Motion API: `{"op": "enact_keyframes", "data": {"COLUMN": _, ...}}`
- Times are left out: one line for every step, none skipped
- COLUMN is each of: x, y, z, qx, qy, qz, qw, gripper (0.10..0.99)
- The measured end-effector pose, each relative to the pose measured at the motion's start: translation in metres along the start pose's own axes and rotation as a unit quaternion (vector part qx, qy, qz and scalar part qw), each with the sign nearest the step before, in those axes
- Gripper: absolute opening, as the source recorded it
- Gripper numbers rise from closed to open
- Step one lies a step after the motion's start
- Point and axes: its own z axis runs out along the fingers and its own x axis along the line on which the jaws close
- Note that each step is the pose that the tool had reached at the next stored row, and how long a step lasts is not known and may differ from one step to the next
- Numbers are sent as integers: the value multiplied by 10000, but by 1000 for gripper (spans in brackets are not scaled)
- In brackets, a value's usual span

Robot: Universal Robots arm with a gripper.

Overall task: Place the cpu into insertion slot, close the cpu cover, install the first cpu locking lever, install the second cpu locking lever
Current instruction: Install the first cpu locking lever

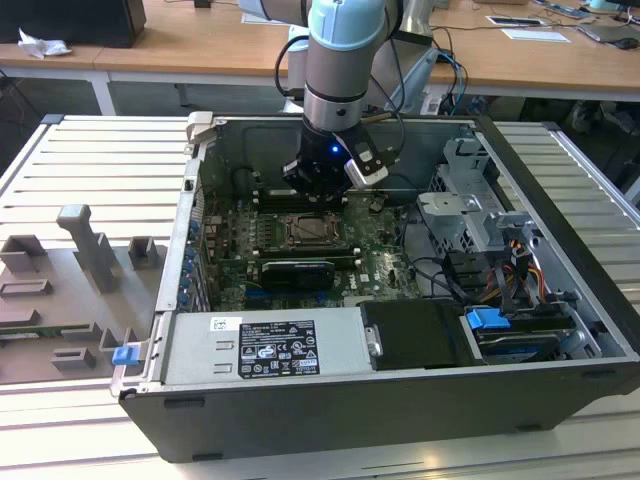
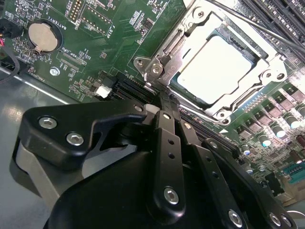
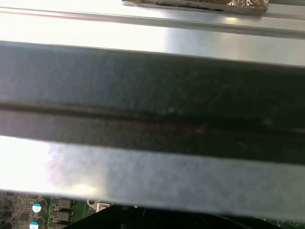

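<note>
A broad dark band (image 3: 157, 102), blurred and matte, runs straight across the first wrist view, with a thin darker seam along its length. On either side of the band lie pale, shiny metal surfaces (image 3: 181, 179) that catch bright glare. Beyond the far pale strip from the board, a mottled brownish object (image 3: 200, 4) sits at the frame edge. On the other side of the band, past the near metal strip, a slice of green circuit board (image 3: 52, 210) shows, carrying small blue-topped capacitors (image 3: 36, 208) and tiny components.

Workshop with wooden desks behind a ribbed counter

Pale slatted counter (image 1: 90, 165) in front; light wooden desks (image 1: 200, 45) behind carry papers (image 1: 535, 34) and crumpled tissue (image 1: 42, 44).
</note>
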Motion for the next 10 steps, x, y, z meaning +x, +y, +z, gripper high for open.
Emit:
{"op": "enact_keyframes", "data": {"x": 0, "y": 0, "z": 0, "qx": 2, "qy": 0, "qz": 0, "qw": 10000, "gripper": 106}}
{"op": "enact_keyframes", "data": {"x": 0, "y": 0, "z": -1, "qx": 2, "qy": 0, "qz": 0, "qw": 10000, "gripper": 106}}
{"op": "enact_keyframes", "data": {"x": 0, "y": 0, "z": -5, "qx": 2, "qy": -1, "qz": 0, "qw": 10000, "gripper": 106}}
{"op": "enact_keyframes", "data": {"x": 0, "y": 1, "z": -7, "qx": 0, "qy": -1, "qz": 0, "qw": 10000, "gripper": 106}}
{"op": "enact_keyframes", "data": {"x": 0, "y": 1, "z": -7, "qx": 2, "qy": -1, "qz": 0, "qw": 10000, "gripper": 106}}
{"op": "enact_keyframes", "data": {"x": 0, "y": 1, "z": -8, "qx": 10, "qy": 0, "qz": 0, "qw": 10000, "gripper": 106}}
{"op": "enact_keyframes", "data": {"x": 0, "y": 1, "z": -7, "qx": 47, "qy": 4, "qz": 1, "qw": 10000, "gripper": 106}}
{"op": "enact_keyframes", "data": {"x": 0, "y": 1, "z": -5, "qx": 69, "qy": 6, "qz": 1, "qw": 10000, "gripper": 106}}
{"op": "enact_keyframes", "data": {"x": 0, "y": 0, "z": -4, "qx": 84, "qy": 7, "qz": 2, "qw": 10000, "gripper": 106}}
{"op": "enact_keyframes", "data": {"x": 0, "y": 0, "z": -1, "qx": 113, "qy": 10, "qz": 2, "qw": 9999, "gripper": 106}}
